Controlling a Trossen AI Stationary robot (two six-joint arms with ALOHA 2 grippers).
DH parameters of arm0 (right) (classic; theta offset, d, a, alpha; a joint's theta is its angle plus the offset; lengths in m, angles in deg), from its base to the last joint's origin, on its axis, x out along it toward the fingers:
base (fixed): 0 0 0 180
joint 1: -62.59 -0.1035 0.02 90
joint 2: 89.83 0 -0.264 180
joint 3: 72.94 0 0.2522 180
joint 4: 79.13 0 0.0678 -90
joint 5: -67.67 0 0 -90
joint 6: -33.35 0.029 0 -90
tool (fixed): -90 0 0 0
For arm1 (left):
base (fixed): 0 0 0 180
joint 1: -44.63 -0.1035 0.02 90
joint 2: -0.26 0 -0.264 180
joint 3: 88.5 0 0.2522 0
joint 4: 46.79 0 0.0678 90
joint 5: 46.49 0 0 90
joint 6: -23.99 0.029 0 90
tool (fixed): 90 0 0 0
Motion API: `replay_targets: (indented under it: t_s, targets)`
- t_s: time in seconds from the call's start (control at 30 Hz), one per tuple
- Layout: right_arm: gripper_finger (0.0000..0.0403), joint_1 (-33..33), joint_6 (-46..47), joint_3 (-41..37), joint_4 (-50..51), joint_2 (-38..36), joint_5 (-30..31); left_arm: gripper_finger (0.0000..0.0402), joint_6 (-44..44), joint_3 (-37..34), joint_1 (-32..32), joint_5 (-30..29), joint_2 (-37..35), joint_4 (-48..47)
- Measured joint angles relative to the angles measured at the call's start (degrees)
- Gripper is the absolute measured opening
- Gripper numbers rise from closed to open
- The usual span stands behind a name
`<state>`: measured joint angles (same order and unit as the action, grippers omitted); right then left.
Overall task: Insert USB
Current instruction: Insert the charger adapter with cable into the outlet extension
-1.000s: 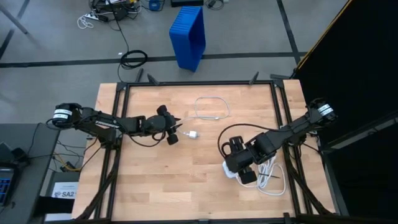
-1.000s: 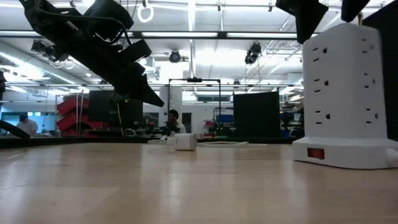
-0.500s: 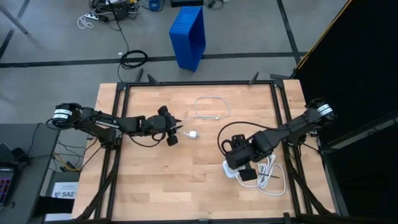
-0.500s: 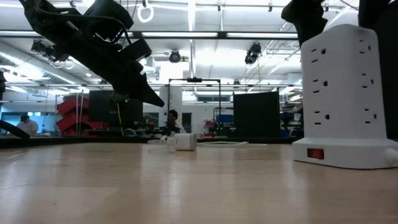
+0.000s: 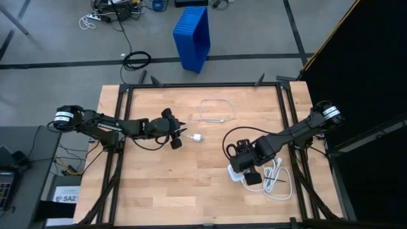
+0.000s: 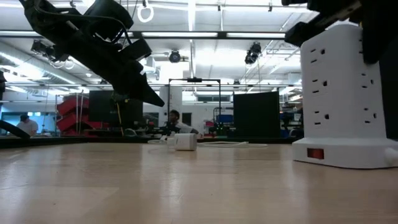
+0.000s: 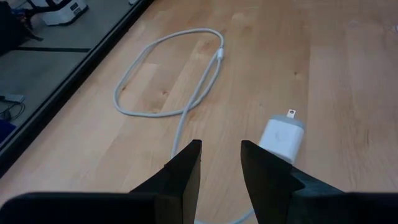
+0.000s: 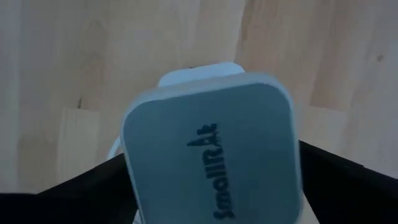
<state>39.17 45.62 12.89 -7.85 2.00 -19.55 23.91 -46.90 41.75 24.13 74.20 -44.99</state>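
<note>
The USB cable [image 5: 216, 109] is a thin white loop lying flat on the far middle of the table, also seen in the left wrist view [image 7: 168, 74]. A small white charger block [image 5: 198, 137] lies on its side near it [image 7: 282, 138]. My left gripper [image 5: 182, 135] hovers open just left of the charger [image 7: 221, 155], above the table [image 6: 152, 96]. My right gripper [image 5: 245, 164] is open over the upright white socket tower [image 6: 345, 99], one finger on each side of the tower's top [image 8: 211, 155]. My right gripper comes at the socket tower from above, pointing down. Its fingers [image 8: 93, 186] stand on either side of the tower's top end [image 8: 143, 130]. I cannot tell whether they touch it. The tower stands upright on the table.
The thick white power cord [image 5: 278, 181] lies coiled right of the tower, near the table's right rail. A dark metal frame [image 5: 203, 84] runs round the tabletop. Bare wood lies across the near left part [image 5: 165, 191]. A blue bin [image 5: 193, 37] stands on the floor beyond.
My right gripper has come down over the socket tower's top and shifted slightly toward the table's left, so its fingers now flank the top. The tower, the cable and the charger have stayed put.
</note>
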Motion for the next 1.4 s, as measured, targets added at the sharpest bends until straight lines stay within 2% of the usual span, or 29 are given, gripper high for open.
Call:
replay_targets:
  t_s: [0.17, 0.33, 0.4, 0.57, 0.63, 0.77, 0.9, 1.03, 1.27, 1.4]
  targets:
    - [0.0264, 0.4, -2.6, 0.0, -4.3, -0.1, 0.3, 0.0101, 0.0, 0.0, 0.0, 0.0, 0.0, 0.0]
    - [0.0263, 0.7, -3.0, -0.1, -8.4, 0.0, 2.1, 0.0101, 0.0, 0.0, 0.0, 0.0, 0.0, -0.1]
    - [0.0263, 1.0, -3.0, -0.1, -8.2, 0.0, 5.3, 0.0101, 0.0, 0.0, 0.0, 0.0, 0.0, 0.0]
    - [0.0263, 1.7, -3.8, 1.0, -6.2, -1.4, 18.7, 0.0101, 0.0, 0.0, 0.0, 0.0, 0.0, 0.0]
    - [0.0263, 3.2, -3.8, 1.0, -6.4, -2.3, 21.1, 0.0101, 0.0, 0.0, 0.0, 0.0, 0.0, -0.1]
    - [0.0263, 8.4, -2.2, 1.0, -5.9, -2.5, 20.7, 0.0101, 0.0, 0.0, 0.0, 0.0, 0.0, 0.0]
    - [0.0263, 14.5, -3.9, 0.5, -8.6, -2.0, 14.3, 0.0101, 0.0, 0.0, 0.0, 0.0, 0.0, -0.1]
    - [0.0263, 18.6, -6.0, 0.3, -11.1, -1.9, 10.6, 0.0101, 0.0, 0.0, 0.0, 0.0, 0.0, -0.2]
    - [0.0263, 21.2, -8.9, -0.3, -13.7, -1.9, 7.9, 0.0101, 0.0, 0.0, 0.0, 0.0, 0.0, -0.3]
    - [0.0263, 21.3, -9.0, -4.2, -17.9, -1.9, 5.7, 0.0101, -0.1, 0.0, 0.0, 0.0, 0.0, -0.3]
